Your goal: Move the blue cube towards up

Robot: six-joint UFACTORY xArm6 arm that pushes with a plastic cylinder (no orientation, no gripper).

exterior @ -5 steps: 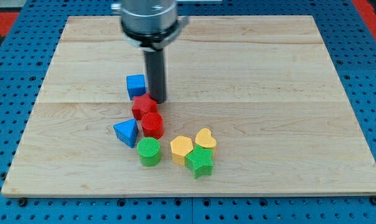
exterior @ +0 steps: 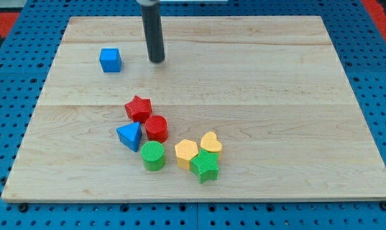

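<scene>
Blue cube (exterior: pixel 110 60) is seen to the view's left of my tip (exterior: pixel 157 61), near it but not touched. No pincer is carried by the rod, so no open or closed state can be told. Both are set on a wooden board (exterior: pixel 276 96), which is laid on a blue pegboard (exterior: pixel 378 76).

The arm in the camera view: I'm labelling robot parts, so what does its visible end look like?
Only a straight, dark grey cylindrical rod shows, smooth and matte, with no markings or cables visible. My tip is blunt and flat, the same width as the shaft. The rod's top is cut off by the view's top edge.
</scene>
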